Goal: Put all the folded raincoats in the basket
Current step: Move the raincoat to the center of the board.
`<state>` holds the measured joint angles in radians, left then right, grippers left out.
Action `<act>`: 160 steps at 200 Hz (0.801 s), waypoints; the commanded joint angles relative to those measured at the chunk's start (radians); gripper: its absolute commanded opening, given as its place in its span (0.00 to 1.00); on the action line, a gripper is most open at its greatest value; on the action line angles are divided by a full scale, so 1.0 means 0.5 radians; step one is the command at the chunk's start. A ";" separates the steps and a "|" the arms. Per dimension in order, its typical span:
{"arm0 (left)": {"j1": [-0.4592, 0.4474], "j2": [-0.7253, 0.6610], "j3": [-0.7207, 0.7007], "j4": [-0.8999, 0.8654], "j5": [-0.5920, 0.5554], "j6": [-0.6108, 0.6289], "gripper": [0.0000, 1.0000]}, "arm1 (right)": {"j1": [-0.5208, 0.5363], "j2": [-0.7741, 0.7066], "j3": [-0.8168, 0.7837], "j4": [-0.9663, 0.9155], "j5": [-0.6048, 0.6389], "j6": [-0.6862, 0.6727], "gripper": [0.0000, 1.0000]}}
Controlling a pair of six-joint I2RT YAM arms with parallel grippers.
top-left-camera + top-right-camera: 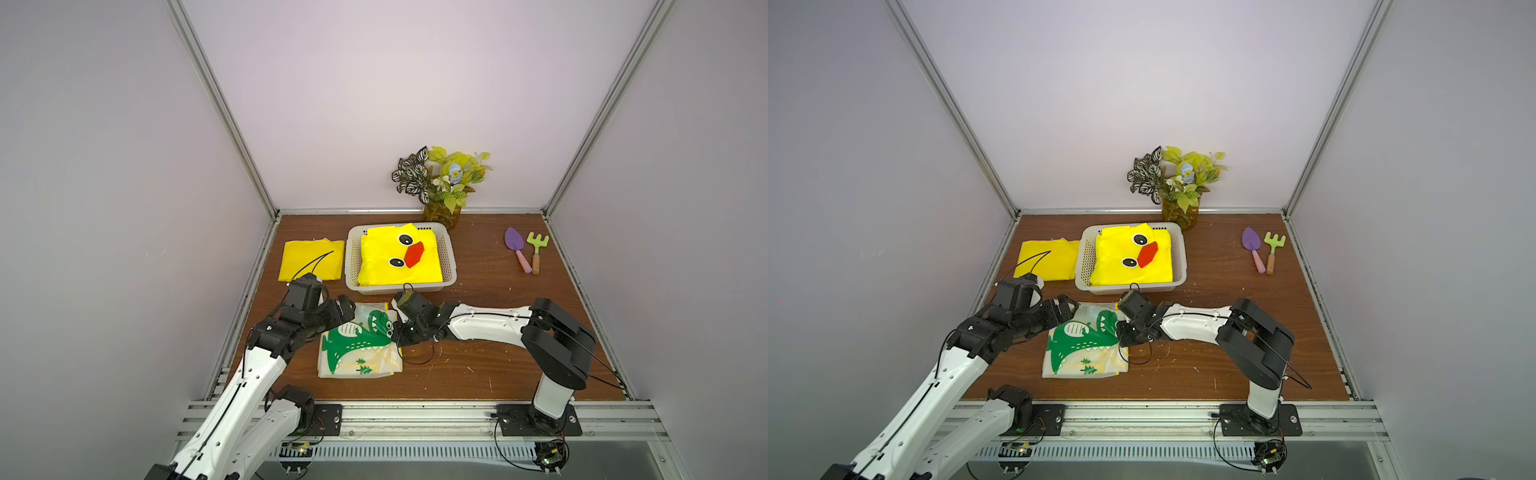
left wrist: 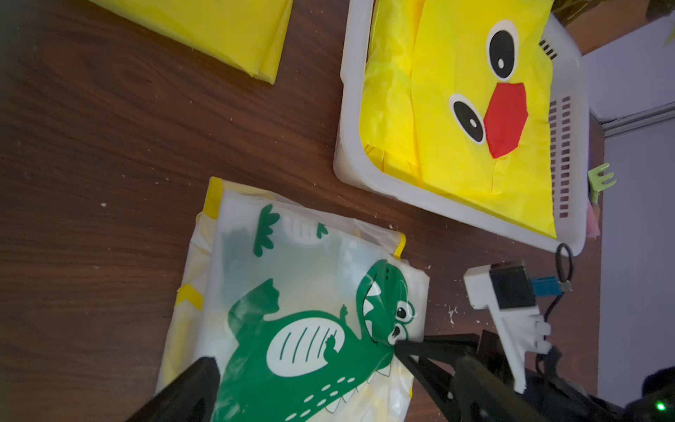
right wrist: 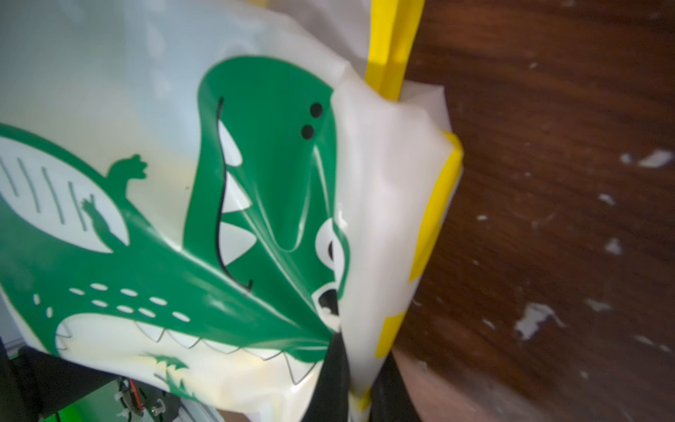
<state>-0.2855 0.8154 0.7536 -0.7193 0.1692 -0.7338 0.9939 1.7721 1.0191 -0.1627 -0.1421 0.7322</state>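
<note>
White-shelled arms point(image 1: 490, 322), black joints and wrists, thin black cables point(image 1: 312, 262) looping, black base plates point(image 1: 328, 417).

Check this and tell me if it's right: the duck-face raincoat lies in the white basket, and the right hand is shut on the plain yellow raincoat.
One thing is wrong. The right hand is shut on the dinosaur raincoat, not the plain yellow raincoat; the right wrist view shows it. The duck-face raincoat does lie in the white basket.
</note>
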 commanded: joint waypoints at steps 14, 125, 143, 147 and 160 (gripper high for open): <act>-0.025 -0.032 -0.021 0.003 0.071 0.050 0.93 | -0.089 -0.055 -0.114 -0.364 0.152 -0.154 0.00; -0.537 0.229 -0.234 0.131 -0.194 -0.143 0.82 | -0.113 -0.299 -0.424 -0.389 0.237 -0.183 0.00; -0.540 0.193 -0.317 0.202 -0.216 -0.192 0.76 | -0.118 -0.337 -0.459 -0.413 0.266 -0.202 0.00; -0.539 0.184 -0.334 0.213 -0.224 -0.200 0.73 | -0.119 -0.342 -0.466 -0.419 0.273 -0.206 0.00; -0.540 0.165 -0.383 0.235 -0.254 -0.220 0.66 | -0.129 -0.371 -0.489 -0.432 0.281 -0.222 0.00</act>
<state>-0.5446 0.9207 0.5968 -0.6430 0.0940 -0.8047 0.9401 1.5890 0.8291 -0.2115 -0.0780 0.6662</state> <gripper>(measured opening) 0.704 0.111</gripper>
